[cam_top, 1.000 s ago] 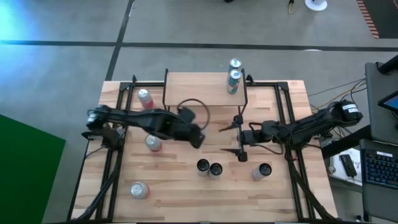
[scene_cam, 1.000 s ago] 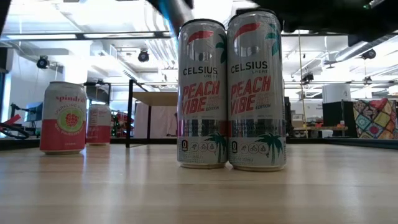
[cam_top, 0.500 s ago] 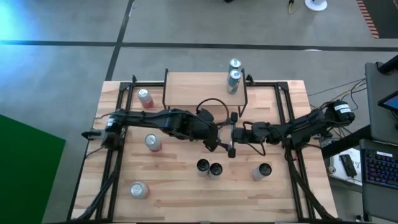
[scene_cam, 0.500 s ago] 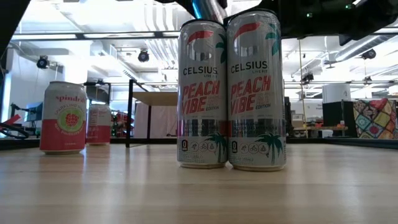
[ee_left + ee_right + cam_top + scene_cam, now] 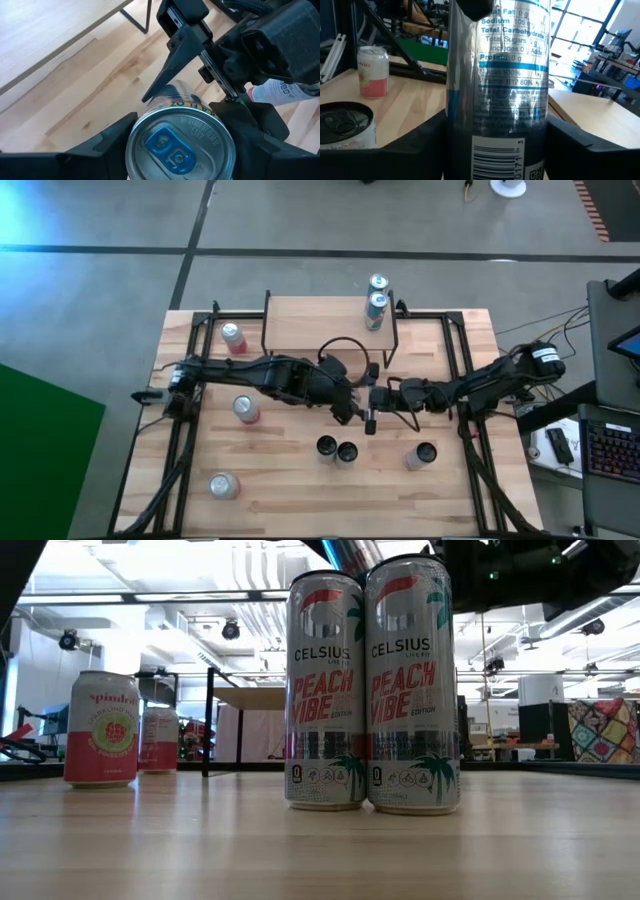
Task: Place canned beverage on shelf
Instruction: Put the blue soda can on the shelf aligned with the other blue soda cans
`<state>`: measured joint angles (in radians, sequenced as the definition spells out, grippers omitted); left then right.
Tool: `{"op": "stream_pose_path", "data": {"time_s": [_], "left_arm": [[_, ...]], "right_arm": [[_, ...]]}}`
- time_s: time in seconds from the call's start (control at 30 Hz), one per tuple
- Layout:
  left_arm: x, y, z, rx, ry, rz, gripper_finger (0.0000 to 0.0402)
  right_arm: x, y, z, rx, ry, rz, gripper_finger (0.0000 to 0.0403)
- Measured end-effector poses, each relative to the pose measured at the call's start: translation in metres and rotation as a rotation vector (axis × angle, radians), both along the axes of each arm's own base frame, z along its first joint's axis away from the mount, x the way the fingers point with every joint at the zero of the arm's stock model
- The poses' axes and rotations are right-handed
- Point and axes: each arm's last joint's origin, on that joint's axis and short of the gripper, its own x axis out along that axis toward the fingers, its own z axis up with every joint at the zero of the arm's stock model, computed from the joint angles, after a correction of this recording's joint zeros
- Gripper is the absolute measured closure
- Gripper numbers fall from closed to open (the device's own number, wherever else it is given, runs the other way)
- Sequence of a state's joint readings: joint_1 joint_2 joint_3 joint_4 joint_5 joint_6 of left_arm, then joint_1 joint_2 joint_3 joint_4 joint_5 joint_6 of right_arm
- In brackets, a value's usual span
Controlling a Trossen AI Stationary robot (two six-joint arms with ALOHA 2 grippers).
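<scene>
Dark fingers of the left gripper [image 5: 358, 408] and the right gripper [image 5: 374, 398] both close around one tall silver can [image 5: 180, 145], held upright above the middle of the slatted table [image 5: 280, 480]. Just beyond stands the shelf [image 5: 310, 325], two cans [image 5: 376, 308] on its right end. Two Celsius cans [image 5: 370, 690] stand nearer the table's front.

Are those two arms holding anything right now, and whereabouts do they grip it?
Both meet on one tall silver can over mid-table. The left gripper clasps its sides near the top; the right gripper brackets its body lower down.
</scene>
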<state>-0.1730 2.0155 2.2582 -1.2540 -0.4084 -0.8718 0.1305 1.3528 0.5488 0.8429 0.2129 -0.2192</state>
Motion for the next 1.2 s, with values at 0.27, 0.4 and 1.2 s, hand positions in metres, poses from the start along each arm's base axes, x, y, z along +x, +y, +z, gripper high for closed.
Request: {"op": "stream_pose_path", "data": {"time_s": [0.27,0.4,1.2], "left_arm": [[0.001,0.000,0.001,0.070,0.019,-0.061,0.0121],[-0.003,-0.009,0.006,0.243,0.024,-0.080,0.0084],[-0.021,-0.051,-0.082,0.474,0.069,-0.105,0.0056]], "right_arm": [[-0.001,-0.002,0.000,0.069,0.023,0.070,0.0175],[-0.002,-0.014,-0.003,0.182,0.043,0.195,0.0170],[-0.053,-0.037,-0.024,0.335,-0.186,0.463,0.0172]]}}
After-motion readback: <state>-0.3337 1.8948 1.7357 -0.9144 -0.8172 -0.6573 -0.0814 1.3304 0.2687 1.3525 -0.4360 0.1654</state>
